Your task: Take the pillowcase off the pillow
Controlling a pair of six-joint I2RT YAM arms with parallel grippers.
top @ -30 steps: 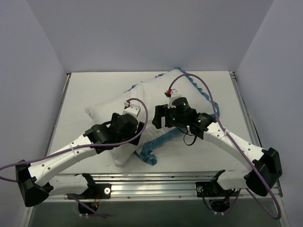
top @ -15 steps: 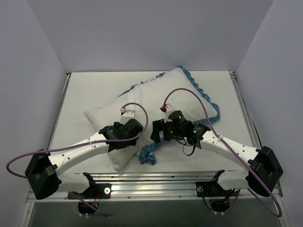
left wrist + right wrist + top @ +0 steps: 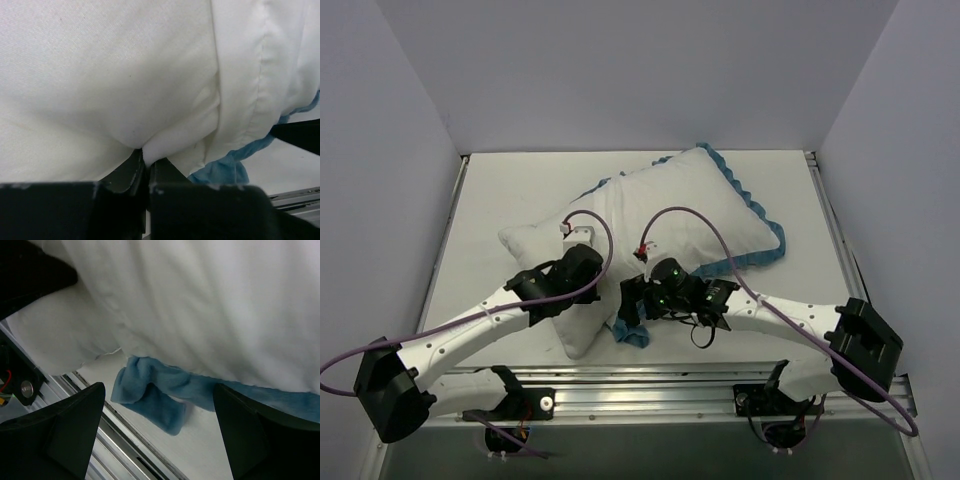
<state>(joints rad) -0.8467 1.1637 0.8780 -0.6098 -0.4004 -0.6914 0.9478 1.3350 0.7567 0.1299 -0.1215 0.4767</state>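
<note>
The pillowcase (image 3: 705, 200) lies diagonally on the table, plain white side up, with blue ruffled trim (image 3: 765, 215) along its right edge. A loose end of that trim (image 3: 632, 335) sits near the front. The plain white pillow (image 3: 535, 245) sticks out of the pillowcase at the near left. My left gripper (image 3: 588, 280) presses down on this exposed end, shut on a pinched fold of the pillow (image 3: 150, 147), just left of the pillowcase (image 3: 240, 100) hem. My right gripper (image 3: 632, 305) hovers open over the trim's loose end (image 3: 150, 400), with nothing between its fingers (image 3: 75, 425).
A metal rail (image 3: 650, 380) runs along the table's front edge, right beside the trim's loose end and seen in the right wrist view as the rail (image 3: 105, 450). Pale walls enclose the white table (image 3: 500, 190) on three sides.
My left gripper has gone from open to shut, pinching the pillow's white fabric. My right arm has swung toward the near left, bringing its open gripper over the trim's loose end.
</note>
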